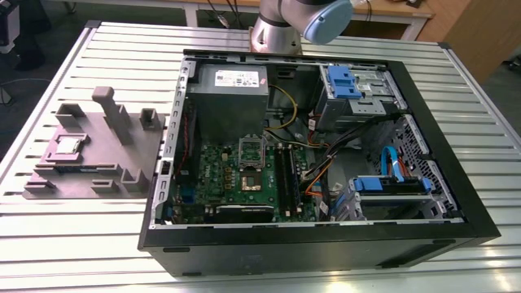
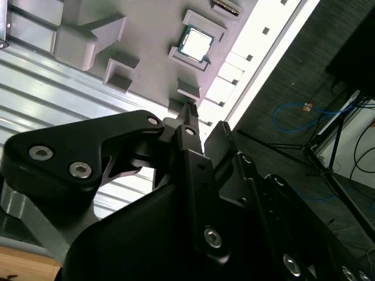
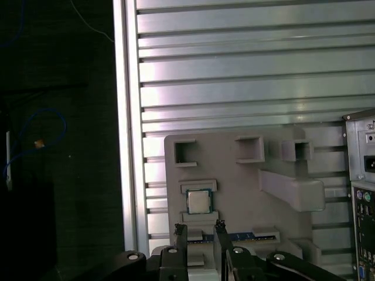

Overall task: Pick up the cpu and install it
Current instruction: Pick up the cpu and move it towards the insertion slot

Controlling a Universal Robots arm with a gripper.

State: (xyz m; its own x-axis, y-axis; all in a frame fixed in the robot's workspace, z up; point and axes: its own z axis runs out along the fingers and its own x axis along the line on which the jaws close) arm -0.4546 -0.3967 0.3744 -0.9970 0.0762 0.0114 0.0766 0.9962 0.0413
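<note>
The cpu (image 1: 68,145) is a small square chip with a silver top, lying flat in a pocket of the grey holder block (image 1: 106,160) at the exterior view's left. Both wrist views show it, cpu (image 3: 199,201) and cpu (image 2: 195,43), still seated in the block (image 3: 246,193). My gripper (image 3: 200,226) hovers above the block, a short way from the chip, with its two black fingers apart and nothing between them. The gripper (image 2: 205,120) also shows in the second wrist view. On the green motherboard, the socket (image 1: 249,181) lies uncovered, its metal frame (image 1: 251,148) flipped up.
The open black computer case (image 1: 326,235) lies on the slatted metal table (image 1: 82,244). Inside it are a grey power-supply box (image 1: 232,91), cables and blue drive bays (image 1: 350,82). The block has upright posts (image 1: 110,110). The table edge (image 3: 126,146) runs close to the block.
</note>
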